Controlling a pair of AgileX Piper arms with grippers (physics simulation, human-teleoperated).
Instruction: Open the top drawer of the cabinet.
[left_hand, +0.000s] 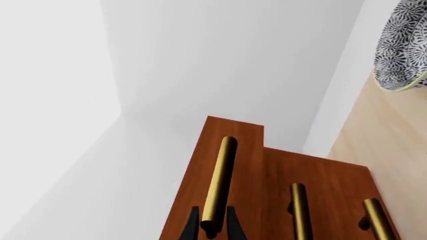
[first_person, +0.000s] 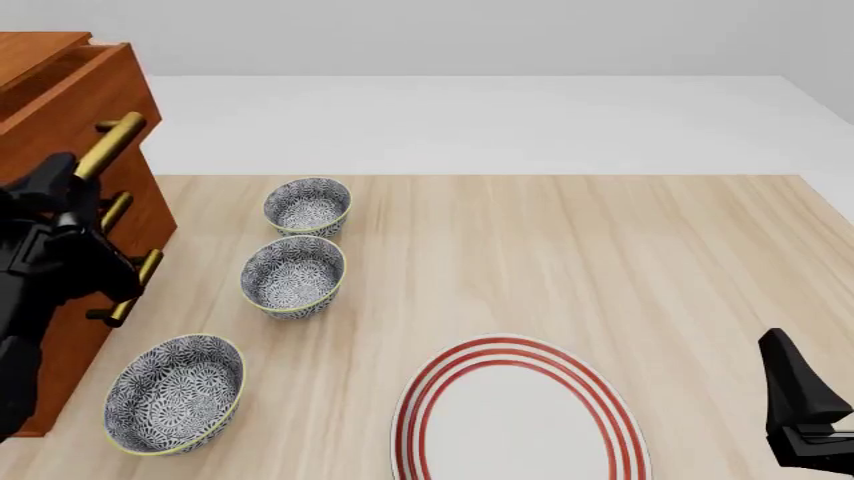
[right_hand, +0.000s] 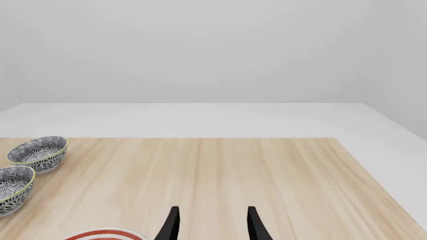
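The top drawer (first_person: 74, 75) juts a little proud of the two lower fronts of the cabinet (first_person: 134, 215), which stands at the worktop's (first_person: 561, 260) left edge. The left pincer (left_hand: 212, 226) is clenched on the drawer's brass handle (left_hand: 220, 182), one finger either side of the bar. The right pincer (right_hand: 212, 224) hangs released above the worktop, just beside the red-striped plate (first_person: 521, 415), well apart from the cabinet. Three patterned bowls (first_person: 294, 275) sit near the cabinet.
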